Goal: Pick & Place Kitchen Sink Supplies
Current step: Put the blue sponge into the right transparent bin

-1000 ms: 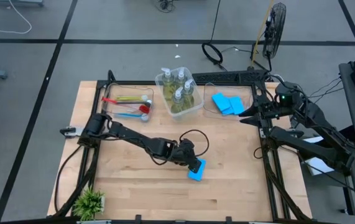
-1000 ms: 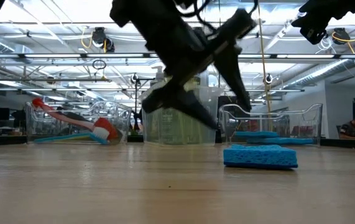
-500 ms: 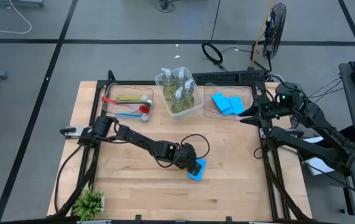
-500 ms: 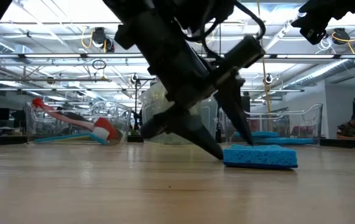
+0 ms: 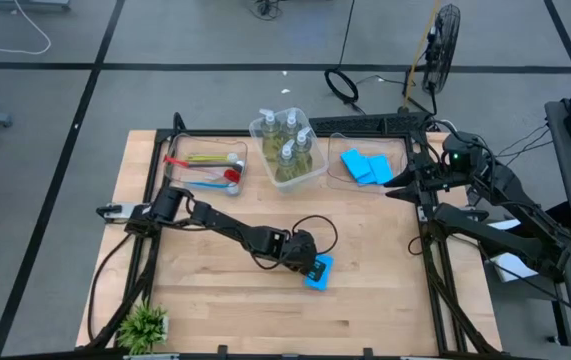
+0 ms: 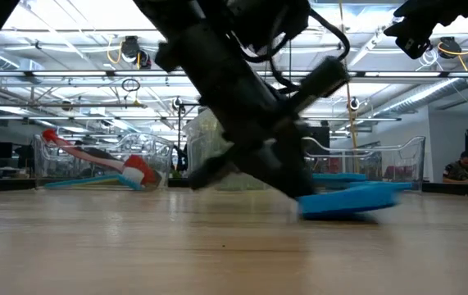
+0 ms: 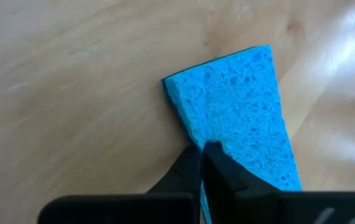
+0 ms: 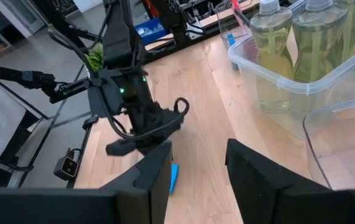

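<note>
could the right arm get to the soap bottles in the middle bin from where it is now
Probably yes. The right gripper hangs open above the sponge bin, and the soap bottles stand in the neighbouring open-topped bin with nothing between.

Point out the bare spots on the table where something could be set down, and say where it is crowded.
Free: the table in front of the blue sponge, between the potted plant and the right frame; also the strip between that sponge and the sponge bin. Crowded: the back edge with the brush bin and soap bin, and around the left pincer.
</note>
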{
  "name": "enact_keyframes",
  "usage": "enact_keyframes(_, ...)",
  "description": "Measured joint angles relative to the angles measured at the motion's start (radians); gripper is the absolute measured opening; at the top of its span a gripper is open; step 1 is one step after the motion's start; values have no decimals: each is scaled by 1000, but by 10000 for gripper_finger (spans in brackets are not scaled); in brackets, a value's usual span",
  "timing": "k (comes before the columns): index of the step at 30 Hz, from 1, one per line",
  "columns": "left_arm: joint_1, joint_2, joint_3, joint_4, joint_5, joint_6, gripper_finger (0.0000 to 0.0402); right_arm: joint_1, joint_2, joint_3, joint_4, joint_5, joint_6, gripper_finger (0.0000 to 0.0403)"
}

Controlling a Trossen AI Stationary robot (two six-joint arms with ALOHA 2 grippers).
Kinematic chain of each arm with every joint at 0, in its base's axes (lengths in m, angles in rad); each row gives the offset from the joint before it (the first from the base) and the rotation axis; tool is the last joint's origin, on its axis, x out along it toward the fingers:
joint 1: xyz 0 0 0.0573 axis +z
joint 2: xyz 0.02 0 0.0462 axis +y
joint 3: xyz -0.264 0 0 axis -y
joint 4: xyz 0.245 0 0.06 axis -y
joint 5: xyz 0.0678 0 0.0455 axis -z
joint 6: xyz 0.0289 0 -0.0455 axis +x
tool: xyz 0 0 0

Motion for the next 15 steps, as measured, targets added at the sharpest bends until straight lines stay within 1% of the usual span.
enact_keyframes(3, 0, -42, -7, -33, -2, 62, 4, 0, 0, 0, 0, 0, 0, 142)
enact_keyframes(6, 1, -108, -10, -55, -32, 132, 3, 1, 0, 0, 0, -5, 6, 142)
enact_keyframes(10, 8, -210, -5, -16, -105, 227, 2, 4, 5, 0, 0, -13, 69, 142)
enact_keyframes(13, 19, -261, -6, 9, -173, 275, 2, 4, 15, -6, 14, -71, 117, 142)
enact_keyframes(15, 29, -294, -5, 52, -226, 300, 1, 4, 16, -18, 39, -86, 153, 142)
